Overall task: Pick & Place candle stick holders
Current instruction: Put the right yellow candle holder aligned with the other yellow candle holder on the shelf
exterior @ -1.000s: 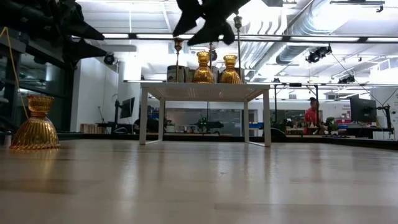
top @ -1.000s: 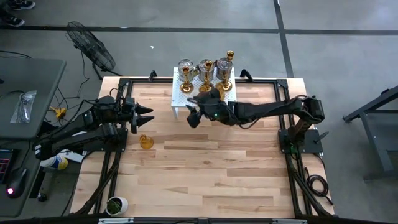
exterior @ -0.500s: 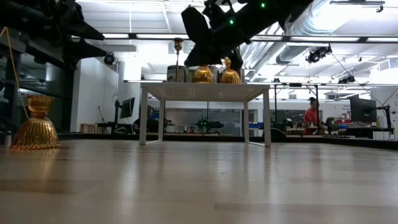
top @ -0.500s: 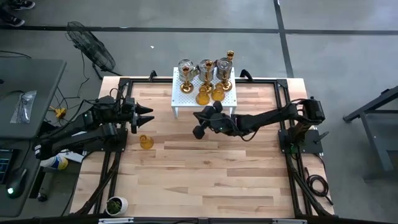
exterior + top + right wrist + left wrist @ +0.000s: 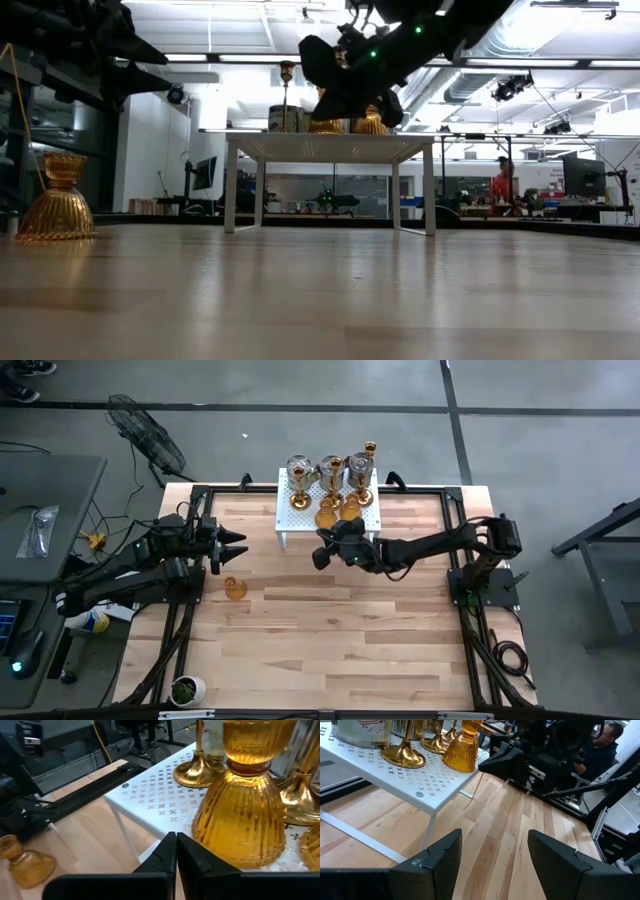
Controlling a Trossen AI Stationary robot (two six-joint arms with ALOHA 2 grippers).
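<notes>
Candle stick holders of gold, silver and amber glass [image 5: 335, 485] stand on the white perforated metal stand [image 5: 292, 520], one amber glass holder [image 5: 235, 588] on the table left of it; right gripper [image 5: 322, 556], fingers together and empty, hovers at its front edge; left gripper [image 5: 232, 546], fingers apart, waits left of it.

The table [image 5: 330, 630] is pale wood in butted planks with a smooth, faintly shiny finish. The white stand [image 5: 165, 795] is matt painted metal punched with small crosses. The amber holder [image 5: 245, 815] on it is ribbed, glossy glass; another amber holder [image 5: 235, 588] on the wood at nine o'clock looks the same. The gold holders [image 5: 402, 754] are polished, mirror-bright metal. The right gripper's fingers [image 5: 167, 857] look like matt black plastic.
</notes>
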